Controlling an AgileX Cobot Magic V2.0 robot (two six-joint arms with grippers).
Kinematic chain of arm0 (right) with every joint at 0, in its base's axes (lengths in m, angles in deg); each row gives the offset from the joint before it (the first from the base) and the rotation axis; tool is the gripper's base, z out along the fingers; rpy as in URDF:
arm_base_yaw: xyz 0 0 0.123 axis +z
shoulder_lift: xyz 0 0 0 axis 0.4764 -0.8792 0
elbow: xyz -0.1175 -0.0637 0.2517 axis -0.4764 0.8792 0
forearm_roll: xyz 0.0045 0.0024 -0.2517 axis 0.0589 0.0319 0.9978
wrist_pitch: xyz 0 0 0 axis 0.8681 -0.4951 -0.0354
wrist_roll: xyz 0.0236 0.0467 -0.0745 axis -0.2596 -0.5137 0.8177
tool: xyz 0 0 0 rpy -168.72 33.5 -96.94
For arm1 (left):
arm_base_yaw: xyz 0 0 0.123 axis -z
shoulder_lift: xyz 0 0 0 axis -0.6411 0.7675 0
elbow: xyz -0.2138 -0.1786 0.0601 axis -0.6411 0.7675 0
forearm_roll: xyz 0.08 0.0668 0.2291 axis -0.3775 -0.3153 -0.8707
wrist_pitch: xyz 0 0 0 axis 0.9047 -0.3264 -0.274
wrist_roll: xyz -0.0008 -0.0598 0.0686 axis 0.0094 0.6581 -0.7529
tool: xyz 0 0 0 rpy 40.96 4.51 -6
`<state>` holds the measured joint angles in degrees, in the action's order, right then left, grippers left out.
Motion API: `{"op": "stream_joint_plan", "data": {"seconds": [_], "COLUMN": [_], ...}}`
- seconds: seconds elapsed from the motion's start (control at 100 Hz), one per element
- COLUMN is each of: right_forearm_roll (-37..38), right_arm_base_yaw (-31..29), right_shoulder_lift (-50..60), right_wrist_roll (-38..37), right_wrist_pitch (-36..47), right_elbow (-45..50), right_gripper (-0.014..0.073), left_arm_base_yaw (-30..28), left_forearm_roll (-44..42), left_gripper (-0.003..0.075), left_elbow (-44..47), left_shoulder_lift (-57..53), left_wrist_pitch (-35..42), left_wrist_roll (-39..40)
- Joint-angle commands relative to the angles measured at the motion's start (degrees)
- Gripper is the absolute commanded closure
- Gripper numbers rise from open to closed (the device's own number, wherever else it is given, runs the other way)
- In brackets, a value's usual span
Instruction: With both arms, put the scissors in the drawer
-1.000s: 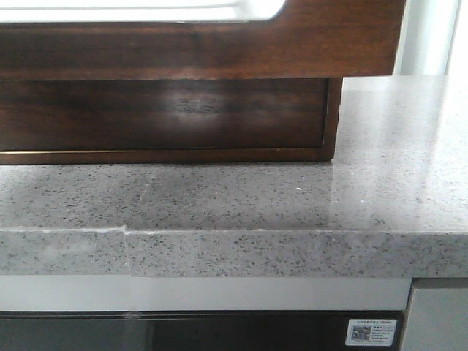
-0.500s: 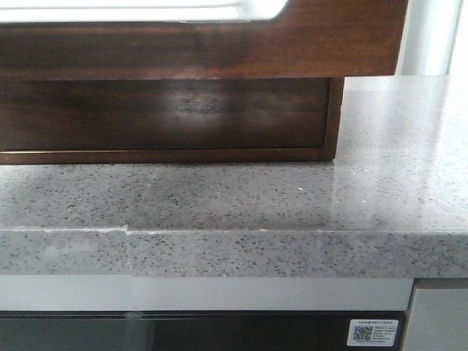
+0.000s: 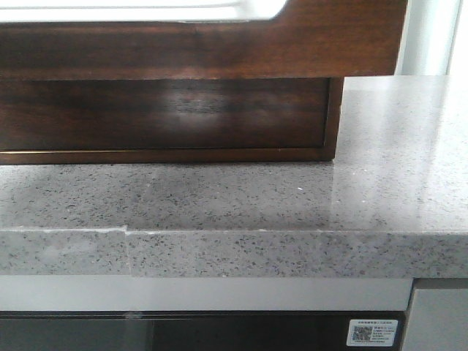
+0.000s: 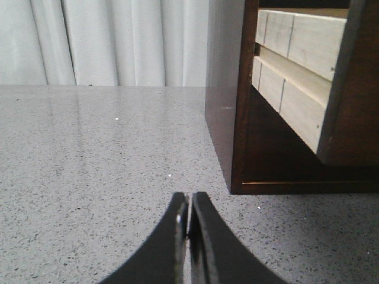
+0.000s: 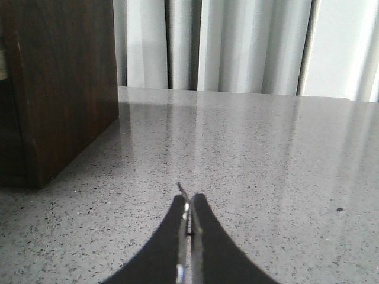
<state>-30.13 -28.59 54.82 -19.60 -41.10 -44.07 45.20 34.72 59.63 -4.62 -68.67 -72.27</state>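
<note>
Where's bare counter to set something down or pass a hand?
Free: the counter strip between the cabinet base and the front edge, and the stretch right of the cabinet back to the curtains. Tight: under the pulled-out drawer.

1. Countertop: grey speckled stone. It lay beneath the left pincer and the right pincer and ran ahead of both. A vertical seam crossed its front edge.
2. Curtains: white and pleated. They hung beyond the counter's far edge, well ahead of both pincers.
3. Cabinet casing: dark brown wood grain. It stood on the countertop, ahead of each pincer and off to one side, touching neither.
4. White strip: sat directly under the counter edge.
5. Dark glossy panel: sat below the strip.
6. QR label: small and white, stuck on the dark panel. No pincer showed in that view.
</note>
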Motion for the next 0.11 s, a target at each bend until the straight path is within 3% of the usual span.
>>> {"op": "stream_joint_plan", "data": {"seconds": [0.0, 0.1], "right_forearm_roll": [0.54, 0.54], "right_arm_base_yaw": [-0.31, -0.31], "right_shoulder_lift": [1.29, 1.29], "right_wrist_roll": [0.12, 0.12], "right_wrist_pitch": [4.21, 4.21], "right_elbow": [1.02, 1.02], "right_gripper": [0.0662, 0.0662], "left_arm_base_yaw": [-0.02, -0.02], "left_forearm_roll": [0.59, 0.59], "left_gripper": [0.0741, 0.0741], "left_elbow": [2.04, 2.04], "left_shoulder_lift": [-1.76, -1.76], "left_wrist_pitch": [4.69, 4.69], "left_wrist_roll": [0.53, 0.53]}}
